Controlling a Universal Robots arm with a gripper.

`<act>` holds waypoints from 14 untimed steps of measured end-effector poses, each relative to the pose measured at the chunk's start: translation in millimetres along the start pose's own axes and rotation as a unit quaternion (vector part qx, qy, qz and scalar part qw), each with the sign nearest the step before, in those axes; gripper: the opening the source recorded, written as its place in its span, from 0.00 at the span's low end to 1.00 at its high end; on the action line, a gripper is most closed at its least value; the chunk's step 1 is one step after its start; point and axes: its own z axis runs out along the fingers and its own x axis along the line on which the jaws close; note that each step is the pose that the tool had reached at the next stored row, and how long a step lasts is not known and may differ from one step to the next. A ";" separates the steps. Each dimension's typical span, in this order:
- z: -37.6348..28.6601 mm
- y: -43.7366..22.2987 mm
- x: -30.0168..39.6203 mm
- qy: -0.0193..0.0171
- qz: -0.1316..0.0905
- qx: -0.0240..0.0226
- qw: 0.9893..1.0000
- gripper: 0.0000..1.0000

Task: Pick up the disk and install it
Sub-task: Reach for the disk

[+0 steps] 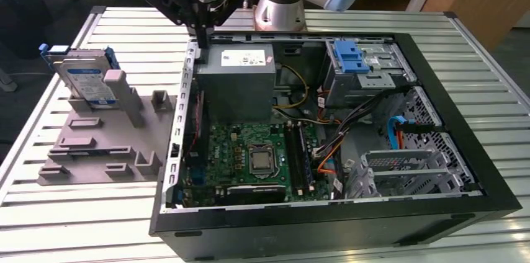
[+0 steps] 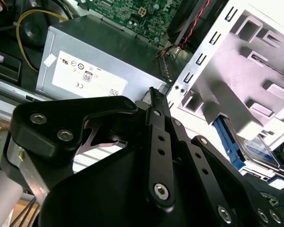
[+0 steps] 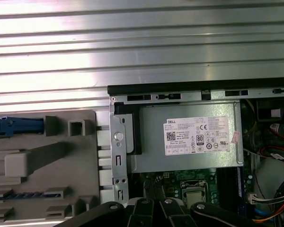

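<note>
One arm on this rig. Its black gripper [image 1: 203, 41] sits at the upper middle of the exterior view, and its fingers are pressed together with nothing between them. In the second wrist view the fingertips [image 2: 154, 97] meet in a narrow point.

The gripper hangs over the wall of the open black computer case [image 1: 463, 120] on the exterior view's left, just beside the large grey metal box with a white sticker [image 1: 240, 77]. I cannot tell whether it touches the wall.

The disk [image 1: 87, 80], a flat silver drive with a blue-and-white label in a blue plastic bracket, is at the upper left of the exterior view. It stands on edge, tilted, in the grey plastic fixture [image 1: 108, 145] on the slatted metal table [image 1: 83, 213], outside the case and well apart from the gripper.

The silver drive cage with a blue plastic latch [image 1: 364, 64] is at the upper right inside the case.
</note>
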 end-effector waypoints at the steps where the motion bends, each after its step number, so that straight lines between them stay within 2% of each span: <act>1: 0.1 0.0 0.6 0.000 0.000 0.000 1.000 0.11; 14: 0.7 -0.7 8.6 0.001 0.000 0.000 1.000 0.11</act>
